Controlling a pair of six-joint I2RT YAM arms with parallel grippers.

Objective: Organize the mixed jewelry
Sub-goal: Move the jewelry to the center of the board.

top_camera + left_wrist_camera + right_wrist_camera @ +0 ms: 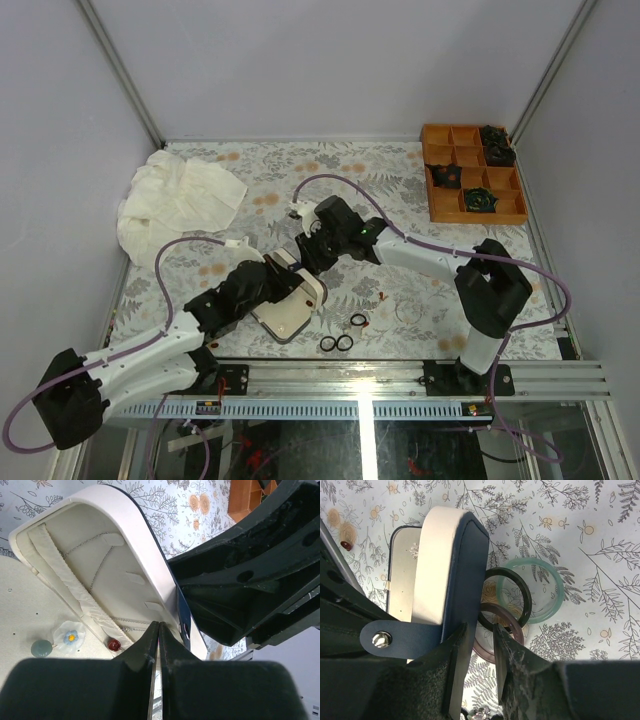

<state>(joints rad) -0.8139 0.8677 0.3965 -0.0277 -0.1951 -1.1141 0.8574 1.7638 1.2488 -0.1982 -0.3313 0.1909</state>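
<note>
The mixed jewelry (336, 343) lies flat on the floral-print surface (380, 180) — round hoops, no long axis — with a black ring (505, 571), a glassy green hoop (556, 590) and a brown ring (492, 606) overlapping just beyond the right gripper (480, 630), its jaws parted beside the navy-shelled case (465, 570). The left gripper (158, 627) has its jaws clenched on nothing, facing the cream lining (95, 565); grey walls (300, 60) stand all round.

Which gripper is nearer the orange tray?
Right. The right gripper is at the open case's far edge, toward the orange tray; the left gripper is over the case's near-left side, farther away.
</note>
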